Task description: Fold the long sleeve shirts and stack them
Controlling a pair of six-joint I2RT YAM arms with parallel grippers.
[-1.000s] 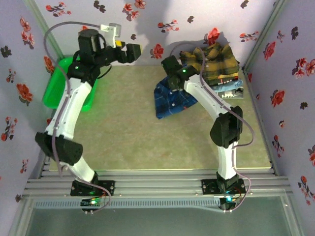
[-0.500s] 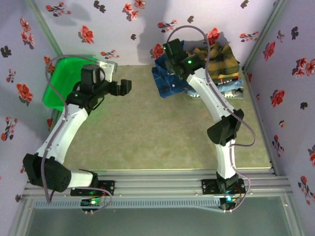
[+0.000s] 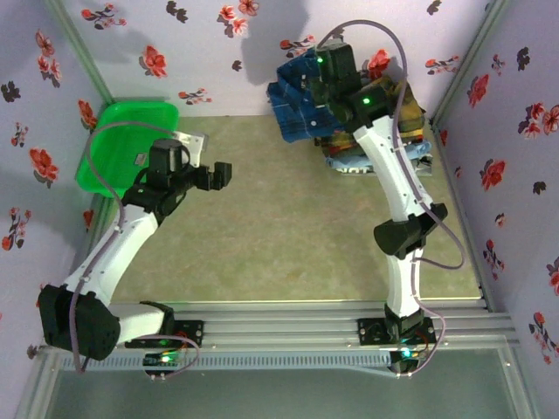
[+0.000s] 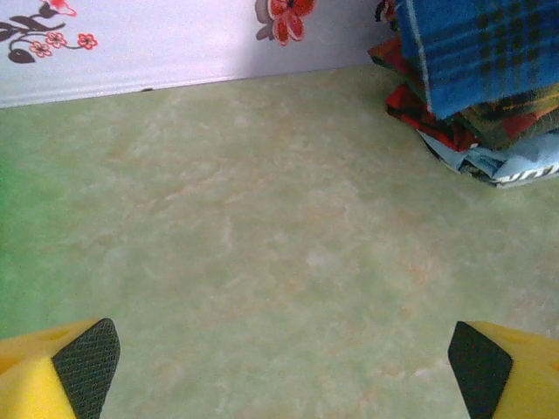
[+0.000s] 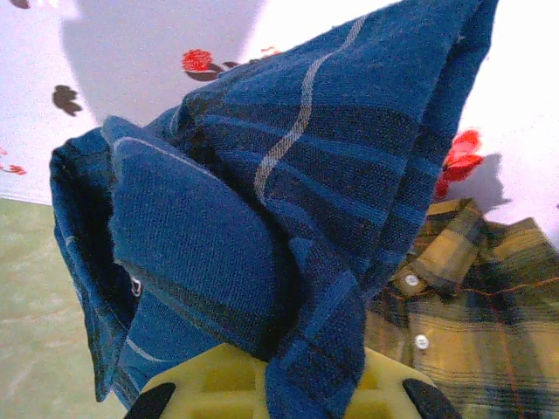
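Top external view: right gripper (image 3: pixel 318 85) is clamped shut on the dark blue plaid shirt (image 3: pixel 293 113), lifted at the far right, just beside and above the stack topped by the mustard plaid shirt (image 3: pixel 403 106), with the light blue shirts (image 3: pixel 348 164) underneath. Left gripper (image 3: pixel 223 175) hangs wide open and empty mid-table, well apart from the cloth. Risk: the shirt dangles bunched from one pinch, so on release it may unfold or land skewed; dragging it across could shove the stack's top layer off.
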